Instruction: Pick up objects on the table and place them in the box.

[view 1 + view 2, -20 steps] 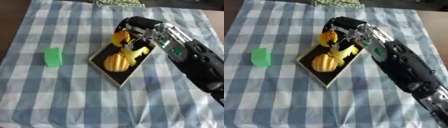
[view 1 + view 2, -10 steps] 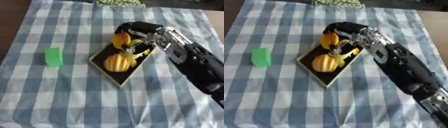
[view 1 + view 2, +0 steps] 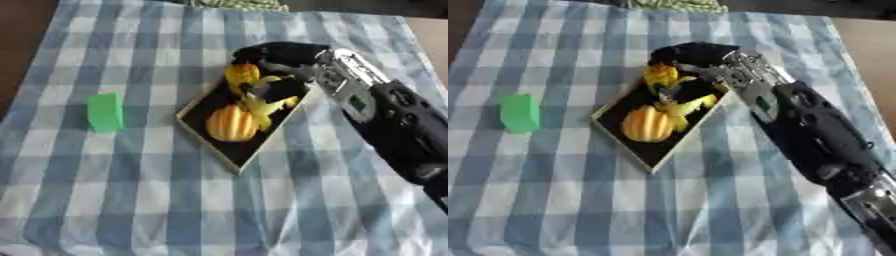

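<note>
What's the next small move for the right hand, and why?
Probably draw the open hand away from the box. The right hand is open over a yellow object at the far end of the box, which already holds a ribbed orange-yellow item. The green block waits on the cloth to the left.

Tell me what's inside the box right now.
The box holds an orange ribbed fruit and yellow pieces. The right hand covers its far end, hiding anything beneath.
</note>
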### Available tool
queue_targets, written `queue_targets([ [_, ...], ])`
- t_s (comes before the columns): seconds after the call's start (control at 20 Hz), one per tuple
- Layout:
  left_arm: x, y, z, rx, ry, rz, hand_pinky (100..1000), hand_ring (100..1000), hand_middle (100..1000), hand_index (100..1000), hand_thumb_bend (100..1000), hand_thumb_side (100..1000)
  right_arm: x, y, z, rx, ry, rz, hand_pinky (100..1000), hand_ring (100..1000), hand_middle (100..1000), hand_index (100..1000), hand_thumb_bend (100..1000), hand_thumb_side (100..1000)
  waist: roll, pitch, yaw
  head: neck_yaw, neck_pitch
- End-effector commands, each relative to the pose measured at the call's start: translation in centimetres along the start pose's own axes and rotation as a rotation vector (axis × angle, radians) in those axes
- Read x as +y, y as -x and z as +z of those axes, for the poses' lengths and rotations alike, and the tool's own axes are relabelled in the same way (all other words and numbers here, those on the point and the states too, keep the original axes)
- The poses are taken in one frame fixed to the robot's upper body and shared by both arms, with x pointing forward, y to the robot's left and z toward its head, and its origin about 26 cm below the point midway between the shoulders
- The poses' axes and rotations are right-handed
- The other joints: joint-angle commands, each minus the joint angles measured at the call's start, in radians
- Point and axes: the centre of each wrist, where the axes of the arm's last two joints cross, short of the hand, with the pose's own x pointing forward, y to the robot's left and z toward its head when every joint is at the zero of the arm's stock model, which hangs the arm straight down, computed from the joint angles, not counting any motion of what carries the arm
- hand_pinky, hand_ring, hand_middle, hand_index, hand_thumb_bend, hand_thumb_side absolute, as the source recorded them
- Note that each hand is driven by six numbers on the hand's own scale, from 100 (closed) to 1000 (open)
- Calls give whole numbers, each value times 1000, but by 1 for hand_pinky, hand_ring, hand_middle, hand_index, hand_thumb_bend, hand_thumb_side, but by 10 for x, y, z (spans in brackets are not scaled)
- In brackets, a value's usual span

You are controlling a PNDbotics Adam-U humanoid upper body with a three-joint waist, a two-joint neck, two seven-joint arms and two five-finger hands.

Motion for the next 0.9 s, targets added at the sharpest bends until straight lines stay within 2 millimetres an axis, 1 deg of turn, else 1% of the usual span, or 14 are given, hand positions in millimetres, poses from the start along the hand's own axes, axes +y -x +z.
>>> queue_targets([
  [0.05,0,-5,-3,-18,7,-2,707,862,716,818,100,729,-15,7,10,-2,8,5,1000,1000,1000,1000,100,949,0,-6,-2,3,0],
  [0.25,1,-5,-3,-20,7,-2,707,862,716,818,100,728,-22,5,15,-21,38,-34,1000,1000,1000,1000,100,923,2,-7,-4,4,-1],
  [0.3,1,-6,-3,-21,7,-4,708,862,716,818,100,728,-27,4,17,-25,62,-46,1000,1000,1000,1000,100,895,2,-7,-5,6,-2],
  [0.4,2,-6,-4,-24,6,-10,708,862,716,818,100,726,-40,2,27,-28,139,-63,1000,1000,1000,1000,100,852,3,-7,-7,8,-4],
  [0.45,3,-6,-4,-27,6,-15,707,862,716,818,100,726,-49,0,36,-25,189,-64,1000,1000,1000,1000,100,840,3,-7,-9,10,-6],
  [0.5,3,-7,-4,-30,7,-21,707,863,716,818,100,725,-59,-3,45,-18,242,-61,995,1000,1000,1000,100,802,3,-8,-11,12,-7],
  [0.55,4,-7,-5,-33,8,-27,707,863,716,818,100,724,-68,-6,55,-8,302,-59,987,1000,1000,1000,100,742,3,-8,-13,14,-8],
  [0.6,5,-8,-5,-35,9,-33,707,863,716,818,100,723,-77,-10,65,1,360,-57,978,1000,1000,1000,100,636,4,-8,-15,16,-8],
  [0.65,5,-8,-6,-37,10,-38,707,863,716,818,100,723,-86,-14,76,9,418,-53,974,1000,1000,1000,100,617,4,-8,-17,18,-8],
  [0.7,6,-8,-6,-40,12,-43,707,863,716,818,100,721,-92,-18,85,18,465,-53,966,1000,992,995,100,557,5,-8,-19,19,-8],
  [0.8,7,-9,-7,-47,19,-65,707,863,717,818,100,718,-103,-29,104,28,564,-57,955,1000,953,969,100,499,8,-7,-23,23,-8],
  [0.85,8,-10,-8,-51,24,-78,707,863,717,818,100,710,-107,-33,114,35,611,-63,948,1000,921,946,100,426,10,-7,-25,25,-8],
  [0.9,9,-11,-9,-57,30,-93,707,863,718,818,100,700,-110,-38,123,43,654,-71,944,1000,895,929,100,390,11,-7,-27,26,-8],
])
